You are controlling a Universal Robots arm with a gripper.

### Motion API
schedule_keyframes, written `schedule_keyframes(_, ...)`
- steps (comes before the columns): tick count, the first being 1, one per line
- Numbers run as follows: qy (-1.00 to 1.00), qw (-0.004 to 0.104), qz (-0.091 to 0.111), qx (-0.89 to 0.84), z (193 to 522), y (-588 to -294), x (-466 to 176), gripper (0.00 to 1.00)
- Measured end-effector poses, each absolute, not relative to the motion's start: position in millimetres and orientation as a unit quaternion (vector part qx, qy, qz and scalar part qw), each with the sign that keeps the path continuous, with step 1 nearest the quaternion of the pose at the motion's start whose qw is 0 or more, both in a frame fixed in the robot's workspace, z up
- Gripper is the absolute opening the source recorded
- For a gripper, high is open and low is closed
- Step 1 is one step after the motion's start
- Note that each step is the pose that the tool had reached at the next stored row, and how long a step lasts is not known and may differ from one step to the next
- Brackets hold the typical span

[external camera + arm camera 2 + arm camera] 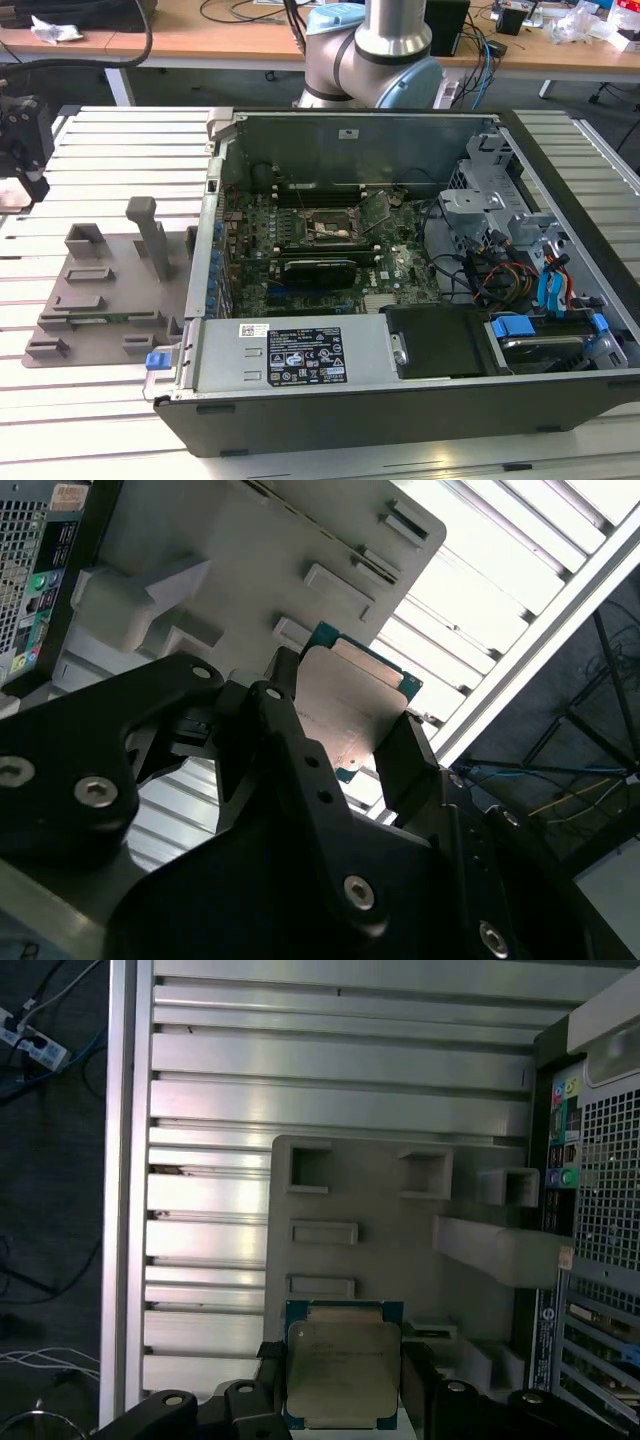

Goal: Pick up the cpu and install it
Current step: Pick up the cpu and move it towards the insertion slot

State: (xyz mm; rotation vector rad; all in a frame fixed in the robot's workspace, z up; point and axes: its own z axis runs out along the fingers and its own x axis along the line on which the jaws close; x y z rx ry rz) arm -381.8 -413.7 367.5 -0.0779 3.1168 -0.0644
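Note:
The cpu (340, 1365) is a flat square chip with a silvery top and a thin green edge, clamped between my gripper's (342, 1392) two black fingers. It hangs above the grey plastic tray (400, 1250). In the second wrist view the cpu (355, 705) sits between the same fingers of the gripper (350, 742), with the tray (250, 560) behind it. In the exterior view my gripper (18, 185) is at the far left, over the slatted table and left of the tray (100, 290). The motherboard socket (325, 228) lies open-topped inside the computer case, well off to the exterior view's right.
The open computer case (400, 290) takes up the middle and right of the slatted aluminium table (110, 150). The tray carries upright posts (150, 235) and slots. The arm's base (375, 50) stands behind the case. Cables and drive bays (520, 270) crowd the case's right side.

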Motion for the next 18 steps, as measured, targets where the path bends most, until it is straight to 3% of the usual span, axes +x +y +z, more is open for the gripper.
schedule_keyframes(18, 0.999, 0.012, -0.024, -0.025, 401, -414, -382, 0.55)
